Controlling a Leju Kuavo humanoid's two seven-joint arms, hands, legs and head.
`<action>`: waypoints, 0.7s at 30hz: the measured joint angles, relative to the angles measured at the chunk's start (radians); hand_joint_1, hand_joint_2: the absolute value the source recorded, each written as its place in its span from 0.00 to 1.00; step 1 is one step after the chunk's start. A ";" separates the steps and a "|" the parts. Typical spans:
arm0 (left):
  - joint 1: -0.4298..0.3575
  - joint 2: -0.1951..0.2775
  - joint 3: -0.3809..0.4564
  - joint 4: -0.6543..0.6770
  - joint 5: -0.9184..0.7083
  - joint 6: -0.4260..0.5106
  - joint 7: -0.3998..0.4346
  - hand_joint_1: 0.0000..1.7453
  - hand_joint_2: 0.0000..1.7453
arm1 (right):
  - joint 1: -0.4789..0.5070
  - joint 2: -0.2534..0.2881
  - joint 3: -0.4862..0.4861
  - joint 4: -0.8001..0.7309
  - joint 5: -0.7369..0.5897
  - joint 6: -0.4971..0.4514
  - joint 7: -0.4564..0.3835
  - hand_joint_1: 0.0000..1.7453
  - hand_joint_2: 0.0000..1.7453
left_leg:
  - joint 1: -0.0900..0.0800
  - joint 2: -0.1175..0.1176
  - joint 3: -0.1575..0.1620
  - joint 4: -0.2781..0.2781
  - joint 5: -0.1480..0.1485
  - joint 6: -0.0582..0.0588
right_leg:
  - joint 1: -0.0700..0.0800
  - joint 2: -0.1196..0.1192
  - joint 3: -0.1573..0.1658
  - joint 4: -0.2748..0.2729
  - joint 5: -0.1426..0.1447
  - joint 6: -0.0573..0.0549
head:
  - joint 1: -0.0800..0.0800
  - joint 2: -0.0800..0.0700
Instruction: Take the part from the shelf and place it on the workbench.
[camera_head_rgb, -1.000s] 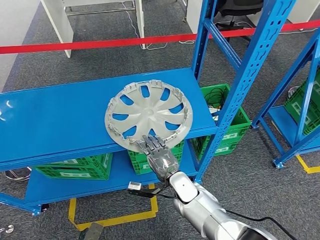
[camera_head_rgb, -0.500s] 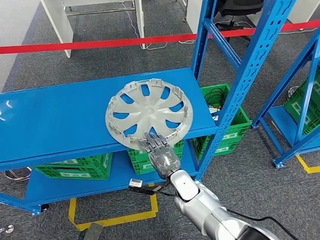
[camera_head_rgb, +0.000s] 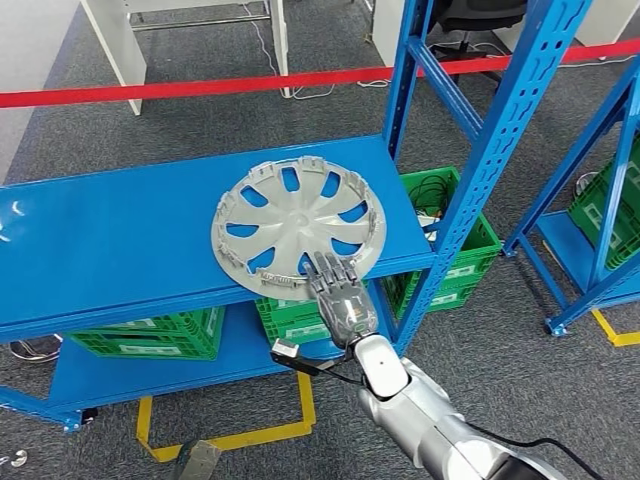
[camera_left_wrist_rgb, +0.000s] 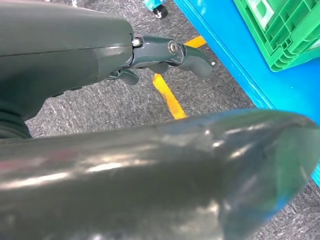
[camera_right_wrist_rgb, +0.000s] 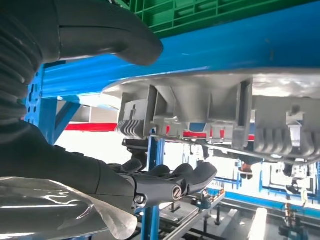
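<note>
A silver wheel cover, spoked and ringed with clips, lies flat on the upper deck of a blue shelf, its near rim jutting just past the deck's front edge. The robot's right hand reaches over that near rim from below and in front, fingers extended and lying across the cover's edge. From the right wrist view, the cover's ribbed rim sits in the gap between the thick thumb and the darker fingers, with daylight visible between the fingers and the rim; the hand is spread, not closed on the part. The silver right arm rises from the lower edge of the head view, a black cable trailing beside it.

The left hand appears in the left wrist view against grey carpet, its dark fingers extended and holding nothing, near a yellow floor stripe and the edge of the lower blue deck.

Green plastic crates sit on the shelf's lower level, another beyond the blue upright. A red barrier tape runs across the carpeted floor behind the shelf, with a second blue rack to the right.
</note>
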 joint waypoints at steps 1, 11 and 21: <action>0.000 0.000 0.000 0.000 0.000 0.000 0.000 0.00 0.00 | 0.001 -0.001 0.000 -0.003 0.000 0.000 0.000 0.00 1.00 | 0.000 0.000 0.000 0.000 0.000 0.000 | 0.000 0.000 0.000 0.000 0.000 0.000 | 0.000 0.000; 0.001 -0.003 0.000 -0.002 0.000 -0.002 0.000 0.00 0.00 | 0.010 -0.012 0.001 -0.022 -0.006 0.000 0.008 0.00 1.00 | 0.000 0.000 0.000 0.000 0.000 0.000 | 0.000 0.000 0.000 0.000 0.000 0.000 | 0.000 0.000; 0.009 0.004 0.000 -0.002 -0.002 -0.015 0.007 0.00 0.00 | 0.007 -0.011 -0.002 0.016 -0.008 0.000 -0.028 0.00 1.00 | 0.000 0.000 -0.001 0.000 0.000 0.000 | 0.000 -0.001 0.000 0.000 0.000 0.000 | 0.000 0.000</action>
